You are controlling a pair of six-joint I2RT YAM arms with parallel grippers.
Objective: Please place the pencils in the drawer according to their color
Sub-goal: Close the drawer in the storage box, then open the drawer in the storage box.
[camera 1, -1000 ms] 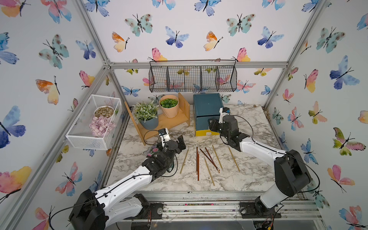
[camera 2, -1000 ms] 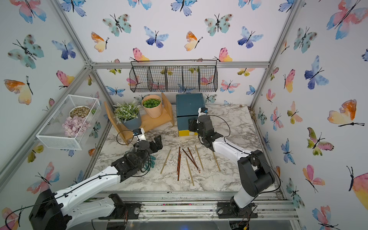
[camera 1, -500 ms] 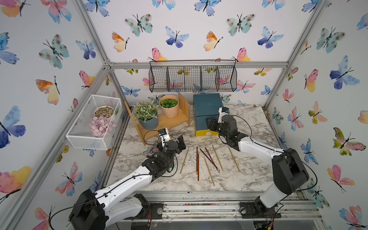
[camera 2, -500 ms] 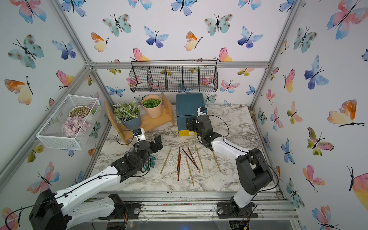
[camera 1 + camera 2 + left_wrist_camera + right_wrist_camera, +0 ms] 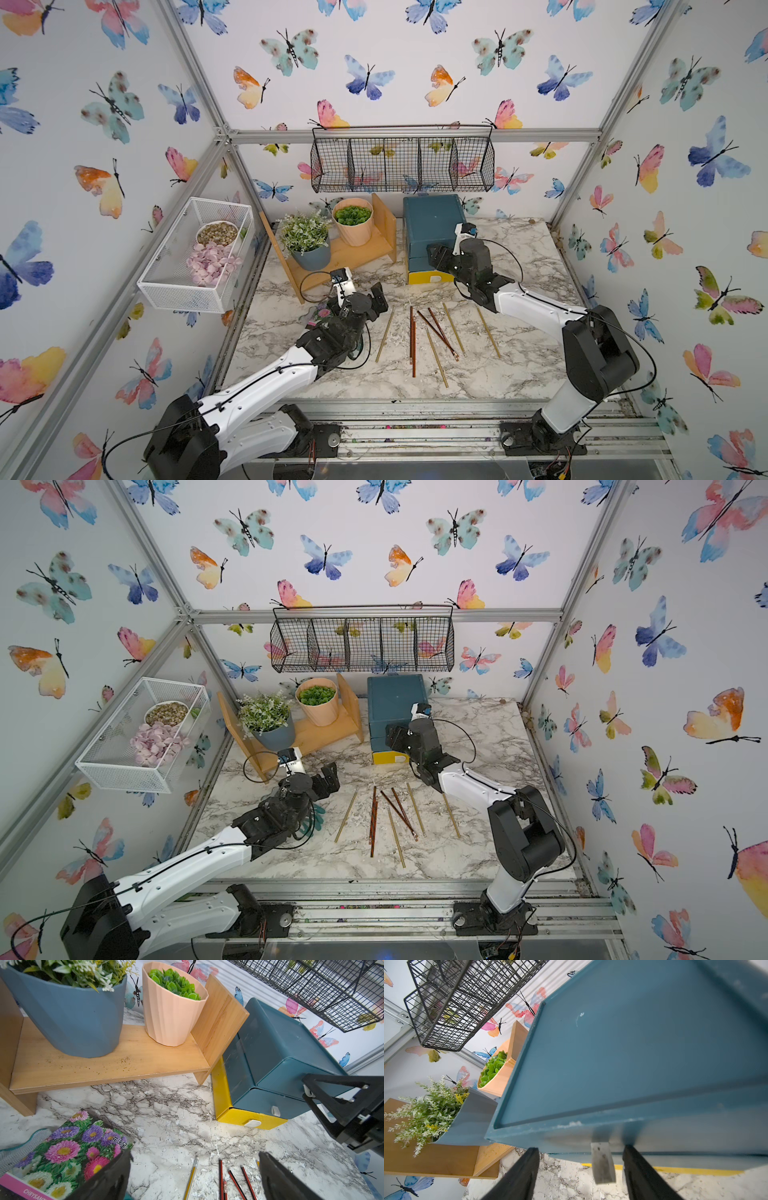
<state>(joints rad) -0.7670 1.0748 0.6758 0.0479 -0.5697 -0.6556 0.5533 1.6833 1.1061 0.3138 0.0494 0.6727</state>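
Saw dark-teal drawer chest (image 5: pixel 432 224), yellow bottom drawer, upper centre. Spotted gold and red-black pencils (image 5: pixel 412 340) strewn just below on worktop (image 5: pixel 519 365). Found right claw (image 5: pixel 581 1149) parted astride top pull tab (image 5: pixel 602 1161), gripping nothing. Noted left claw (image 5: pixel 195 1154) wide apart, empty, low beside pencils.

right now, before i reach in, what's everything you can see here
pencils: about eight, gold and red-black, loose on the marble tabletop
drawer chest: one, teal with yellow bottom drawer, back centre
wooden shelf: one, tan, left of chest
blue-grey pot: one, leafy plant, on shelf
peach pot: one, green plant, on shelf
wire basket: one, black, back wall
mesh basket: one, white, left wall, holds pink petals and bowl
seed packet: one, flower print, under left arm
left end effector: open, near pencil ends
right end effector: open, straddling top drawer's pull tab
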